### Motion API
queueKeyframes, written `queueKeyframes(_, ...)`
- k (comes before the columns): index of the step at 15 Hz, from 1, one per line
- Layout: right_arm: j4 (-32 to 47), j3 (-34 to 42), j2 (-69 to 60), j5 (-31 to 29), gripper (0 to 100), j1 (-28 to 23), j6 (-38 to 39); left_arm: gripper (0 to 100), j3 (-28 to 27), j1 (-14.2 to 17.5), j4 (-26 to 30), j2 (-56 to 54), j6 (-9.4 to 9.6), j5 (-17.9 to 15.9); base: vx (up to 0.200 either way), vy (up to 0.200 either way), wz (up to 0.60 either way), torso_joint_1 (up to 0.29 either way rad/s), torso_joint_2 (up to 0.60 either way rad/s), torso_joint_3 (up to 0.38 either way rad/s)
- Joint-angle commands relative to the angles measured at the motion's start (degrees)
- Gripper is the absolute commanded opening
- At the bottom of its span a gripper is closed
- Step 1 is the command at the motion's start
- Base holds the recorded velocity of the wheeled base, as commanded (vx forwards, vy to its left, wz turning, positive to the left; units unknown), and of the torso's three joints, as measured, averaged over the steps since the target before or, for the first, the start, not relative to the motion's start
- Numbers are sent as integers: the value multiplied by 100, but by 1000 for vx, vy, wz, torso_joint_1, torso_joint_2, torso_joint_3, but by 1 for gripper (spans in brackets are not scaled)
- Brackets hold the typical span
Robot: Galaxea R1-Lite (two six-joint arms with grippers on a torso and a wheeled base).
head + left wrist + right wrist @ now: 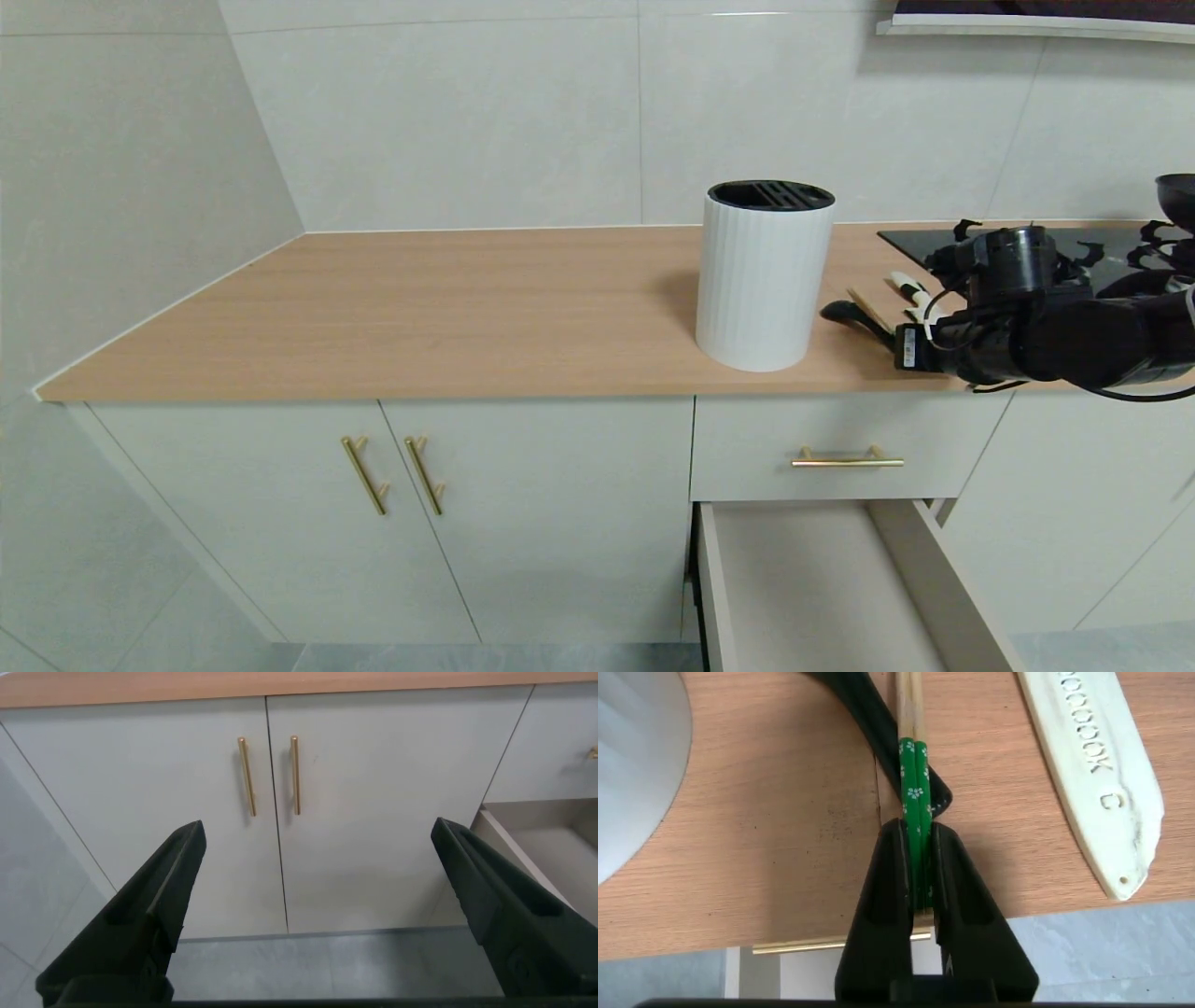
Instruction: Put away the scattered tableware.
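- Right wrist view puts the right hand [917, 833] front and centre, pinched tight on the green flowered ends of a pair of chopsticks [912, 775]. The pair lies flat on the wooden surface [766, 859], crossing over a black utensil [864, 714].
- My read on the step: this is the pick, with the grip made and the lift not yet done.
- The next move calls for a straight lift, so the chopsticks come off the black utensil without dragging it along. Then it is a short carry to the white holder [764, 280] just beside them and a tips-down drop into its black slotted top. The thin pair could scissor or slip in the pinch.
- A white utensil [1092, 775], knife-shaped, lies near on the same surface, apart from the chopsticks.
- Left hand [318, 831] hangs low before the cabinet doors [374, 812] and their brass handles [248, 775], fingers spread wide with nothing in them.
- Around the room there are pale tiled walls [448, 112] and a dark cooktop [920, 245] at the surface's right end. An open drawer [803, 579] sits below the holder.
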Motion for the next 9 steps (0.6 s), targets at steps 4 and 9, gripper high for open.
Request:
queueKeyframes(4, 29, 103, -283, -51, 0, 1, 8, 100, 1, -2, 2, 7, 2, 2, 0, 0, 0, 0, 0, 0)
queueKeyframes(9, 240, 1000, -1575, -51, 0, 397, 167, 100, 1, -2, 2, 7, 2, 2, 0, 0, 0, 0, 0, 0)
